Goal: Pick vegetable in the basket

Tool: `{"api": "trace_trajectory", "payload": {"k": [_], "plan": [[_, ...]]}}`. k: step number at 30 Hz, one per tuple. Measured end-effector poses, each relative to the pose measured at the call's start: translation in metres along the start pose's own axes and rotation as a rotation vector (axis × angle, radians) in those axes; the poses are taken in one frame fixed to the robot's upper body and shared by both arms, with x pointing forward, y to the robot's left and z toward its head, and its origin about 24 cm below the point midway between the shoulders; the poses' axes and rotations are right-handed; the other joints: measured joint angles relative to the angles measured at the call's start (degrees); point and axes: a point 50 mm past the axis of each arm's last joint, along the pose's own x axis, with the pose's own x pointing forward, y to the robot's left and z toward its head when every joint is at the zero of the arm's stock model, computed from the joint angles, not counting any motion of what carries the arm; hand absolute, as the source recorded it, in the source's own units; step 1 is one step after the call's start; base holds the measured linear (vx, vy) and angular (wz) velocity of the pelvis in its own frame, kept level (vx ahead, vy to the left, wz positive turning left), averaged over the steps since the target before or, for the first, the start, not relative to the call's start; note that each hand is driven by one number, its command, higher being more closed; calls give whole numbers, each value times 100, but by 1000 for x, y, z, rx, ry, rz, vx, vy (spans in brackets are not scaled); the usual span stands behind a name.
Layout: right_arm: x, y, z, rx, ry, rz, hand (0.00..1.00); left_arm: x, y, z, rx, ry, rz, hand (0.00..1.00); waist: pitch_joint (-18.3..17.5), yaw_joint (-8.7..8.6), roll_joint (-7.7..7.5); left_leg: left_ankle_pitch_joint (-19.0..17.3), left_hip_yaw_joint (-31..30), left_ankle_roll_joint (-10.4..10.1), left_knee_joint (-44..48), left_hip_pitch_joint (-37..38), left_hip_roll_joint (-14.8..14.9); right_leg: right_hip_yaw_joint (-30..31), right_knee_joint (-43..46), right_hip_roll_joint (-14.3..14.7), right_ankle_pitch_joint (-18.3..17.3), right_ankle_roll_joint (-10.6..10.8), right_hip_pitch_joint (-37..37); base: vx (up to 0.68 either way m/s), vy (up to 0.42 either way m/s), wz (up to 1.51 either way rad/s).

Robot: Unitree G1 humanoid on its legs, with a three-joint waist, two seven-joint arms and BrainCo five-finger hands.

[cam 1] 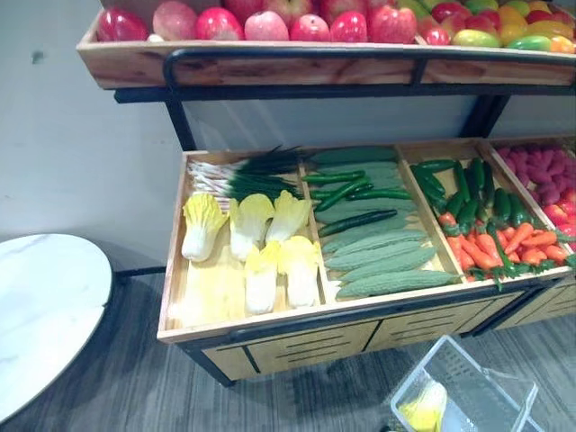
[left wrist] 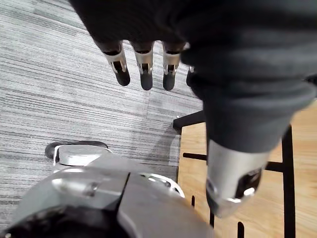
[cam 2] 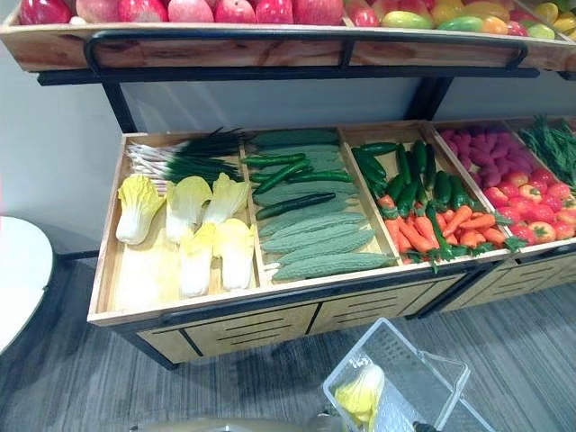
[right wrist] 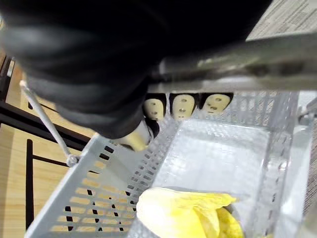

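**Cabbage in basket, right hand on handle**

Two-tier wooden stand [cam 1: 270, 317] on a black metal frame. The upper shelf [cam 1: 270, 65] carries round red apples [cam 1: 266, 25]. The lower tier is split into bins by wood slats. Grey striped floor [cam 1: 117, 387] below. A round white table [cam 1: 45, 306] stands left of the stand, clear of it.

The basket [cam 2: 405, 360] is pale perforated plastic, boxy, and sits low right in front of the stand. One crinkly yellow cabbage [right wrist: 188, 215] lies in its bottom.

Leftmost bin: five pale yellow cabbages [cam 1: 247, 225], with long scallions [cam 1: 238, 175] behind them. Next bin: bumpy green gourds [cam 1: 387, 261] and smooth dark cucumbers [cam 1: 357, 220]. Then orange carrots [cam 1: 486, 247] with dark peppers. The right eye view takes in a further bin of red tomatoes [cam 2: 540, 211].

Right wrist view: right hand [right wrist: 183, 105] has its fingers curled round the grey metal handle [right wrist: 247, 57] above the basket. Left wrist view: left hand [left wrist: 145, 67] hangs empty over the floor by the stand's wooden front, fingers straight.
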Motion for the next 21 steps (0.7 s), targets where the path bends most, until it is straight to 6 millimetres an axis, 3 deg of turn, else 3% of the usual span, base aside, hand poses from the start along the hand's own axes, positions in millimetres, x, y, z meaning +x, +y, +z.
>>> {"api": "trace_trajectory", "payload": {"k": [3,4,5,7,9,11,13,16,18,19,21], "plan": [[-4,16,5,40,-37,36,100,1,-2,5,3,-14,7,0,98,33,104,-38,513,126,30,8,219,197,-464,272,1034,-116,-200,-125,153,-90],[-5,24,9,40,-57,59,100,1,-6,5,1,-18,-5,0,109,79,195,65,892,281,-110,29,318,-21,-372,290,1103,-297,-299,-142,152,-95],[-5,25,16,41,-83,57,100,1,-9,10,5,-37,-14,0,156,45,157,164,1110,337,-286,86,253,-597,788,53,279,-667,-548,-120,146,-94],[-3,20,21,17,-103,46,100,1,-10,11,28,-49,-26,0,209,58,136,353,1609,386,-673,418,197,-1317,2015,-223,-491,-886,-410,-70,136,-97],[-4,27,23,-20,-117,71,100,1,-11,12,70,-57,-41,0,227,59,103,513,2078,387,-969,614,127,-1659,2496,-407,-775,-807,-95,-16,52,-115],[-5,38,26,-35,-111,104,100,2,-10,17,93,-72,-45,0,273,63,32,556,2528,385,-939,615,122,-1947,2334,-580,-948,-749,78,1,-101,-135],[-5,48,33,-48,-123,136,100,4,-12,22,101,-82,-51,0,328,94,27,657,2964,334,-915,657,164,-2311,1815,-448,-1041,-741,49,-15,-176,-150],[-6,56,39,-62,-138,155,100,5,-22,30,107,-102,-76,0,448,149,182,834,3533,282,-892,681,277,-2387,880,-84,-1121,-643,39,-5,-242,-139],[-6,57,41,-83,-146,162,100,7,-26,36,115,-109,-84,0,535,96,257,837,3764,273,-641,719,438,-2305,585,108,-1177,-601,67,12,-274,-89],[-6,57,39,-89,-143,156,100,8,-26,38,122,-107,-79,0,547,-53,261,914,3786,148,-400,749,641,-2183,362,309,-1117,-656,174,16,-227,-55],[-6,53,34,-99,-133,143,100,8,-26,39,124,-110,-72,0,542,-159,334,977,3840,59,-112,889,884,-2037,181,510,-1086,-706,365,-2,-167,-59]]}}
